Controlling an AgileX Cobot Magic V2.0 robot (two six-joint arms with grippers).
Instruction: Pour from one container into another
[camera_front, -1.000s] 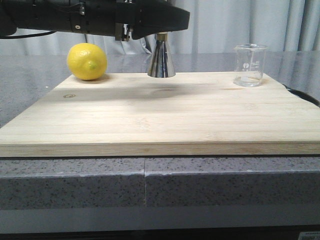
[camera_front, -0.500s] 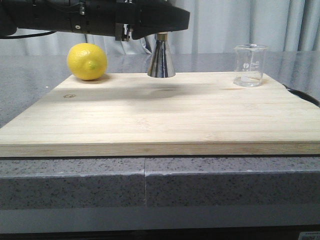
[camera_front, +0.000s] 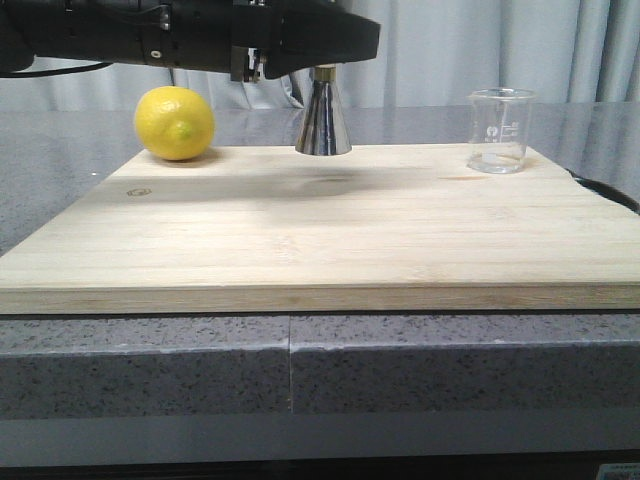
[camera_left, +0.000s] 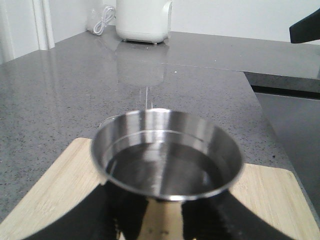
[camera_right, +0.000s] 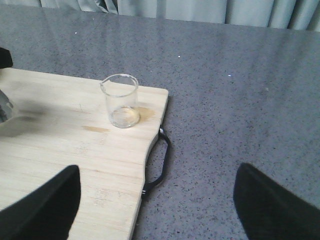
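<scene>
The steel jigger (camera_front: 322, 118) is at the far middle of the wooden board (camera_front: 320, 240); only its lower cone shows below my left arm. My left gripper (camera_front: 318, 58) is shut on it. In the left wrist view the fingers (camera_left: 125, 215) sit on either side of the jigger's narrow waist. Its upper cup (camera_left: 167, 155) holds clear liquid. The glass beaker (camera_front: 500, 130) stands upright at the board's far right corner, nearly empty (camera_right: 121, 101). My right gripper (camera_right: 157, 200) is open and wide, above the board's right edge, well short of the beaker.
A yellow lemon (camera_front: 175, 123) lies at the board's far left. The board has a black handle (camera_right: 160, 160) on its right side. Grey speckled counter (camera_right: 240, 100) surrounds the board. A white appliance (camera_left: 144, 20) stands far off on the counter.
</scene>
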